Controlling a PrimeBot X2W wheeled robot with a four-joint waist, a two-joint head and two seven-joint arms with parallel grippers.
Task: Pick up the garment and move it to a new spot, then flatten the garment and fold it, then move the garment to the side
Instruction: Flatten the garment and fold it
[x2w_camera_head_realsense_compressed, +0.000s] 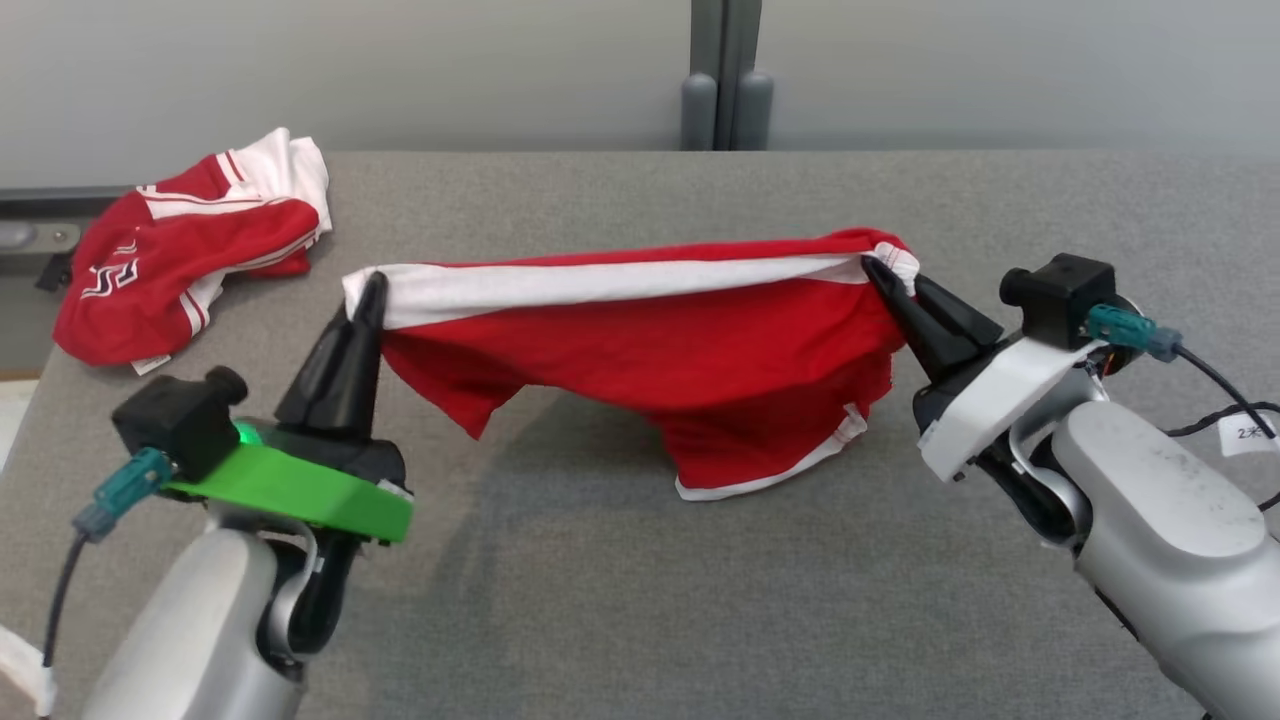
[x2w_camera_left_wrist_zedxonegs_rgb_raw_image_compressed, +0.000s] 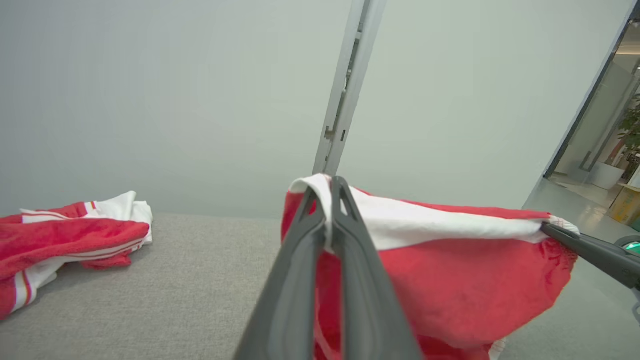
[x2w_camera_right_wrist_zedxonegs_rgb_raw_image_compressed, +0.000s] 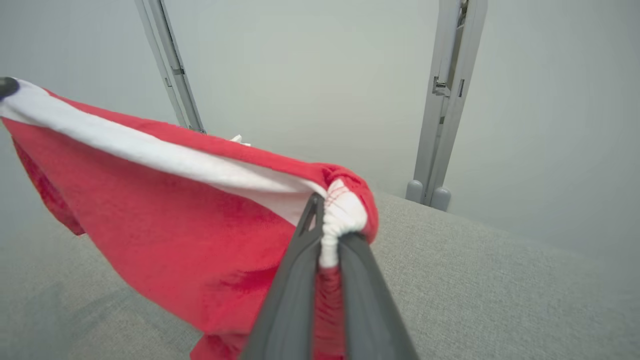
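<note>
The garment (x2w_camera_head_realsense_compressed: 660, 350) is a pair of red shorts with a white side stripe, stretched between my two grippers above the grey table (x2w_camera_head_realsense_compressed: 640, 600). My left gripper (x2w_camera_head_realsense_compressed: 374, 285) is shut on the stripe's left end, and the left wrist view shows white cloth pinched between its fingers (x2w_camera_left_wrist_zedxonegs_rgb_raw_image_compressed: 327, 210). My right gripper (x2w_camera_head_realsense_compressed: 872, 266) is shut on the stripe's right end, bunched white elastic (x2w_camera_right_wrist_zedxonegs_rgb_raw_image_compressed: 340, 220) caught between its fingers. The red legs hang down and their white hem (x2w_camera_head_realsense_compressed: 770, 475) touches the table. The garment (x2w_camera_left_wrist_zedxonegs_rgb_raw_image_compressed: 450, 280) fills much of the lower right of the left wrist view.
A second red and white garment (x2w_camera_head_realsense_compressed: 190, 250) lies crumpled at the table's far left corner, seen as well in the left wrist view (x2w_camera_left_wrist_zedxonegs_rgb_raw_image_compressed: 65, 240). A grey wall with a vertical post (x2w_camera_head_realsense_compressed: 725, 75) stands behind the table. Cables trail from both wrists.
</note>
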